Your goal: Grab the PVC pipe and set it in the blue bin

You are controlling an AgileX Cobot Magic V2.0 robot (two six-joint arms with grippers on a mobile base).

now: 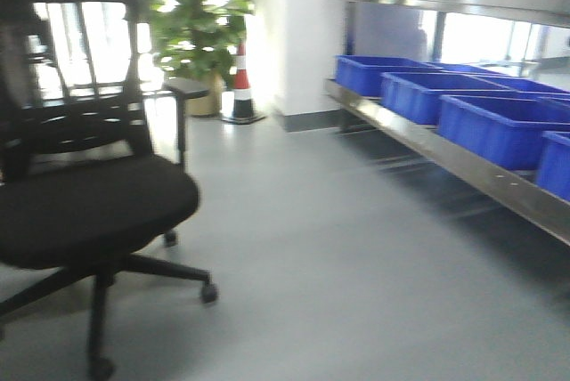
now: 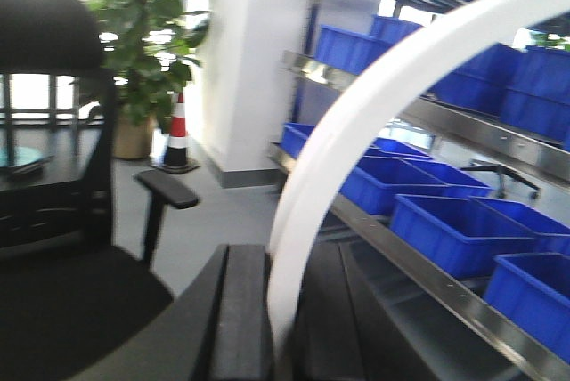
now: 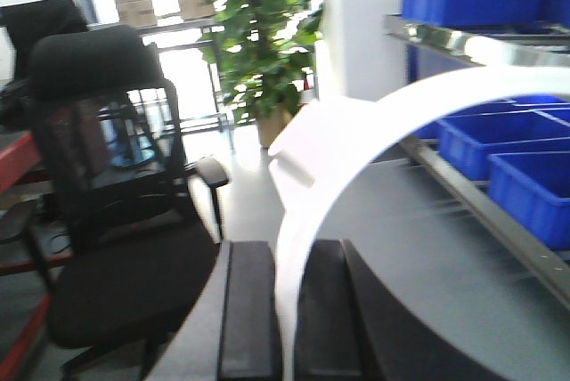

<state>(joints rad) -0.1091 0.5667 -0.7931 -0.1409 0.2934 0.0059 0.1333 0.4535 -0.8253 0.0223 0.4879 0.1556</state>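
Facing grey office floor, blue bins (image 1: 499, 132) on steel shelf (image 1: 463, 166) at right. Holds PVC pipe (image 3: 401, 109) clamped in right gripper (image 3: 285, 319), thin white strip (image 2: 356, 105) pinched in left gripper (image 2: 280, 328). Could release wrong piece into bin, or snag protruding arcs on shelf edge.

Cannot follow the white strip (image 2: 347, 123) beyond the top right corner or bottom edge of the left wrist view. Loses the PVC pipe (image 3: 427, 105) at the right and bottom edges of the right wrist view. Smears the front view's office chair (image 1: 89, 203), cropped left and top.
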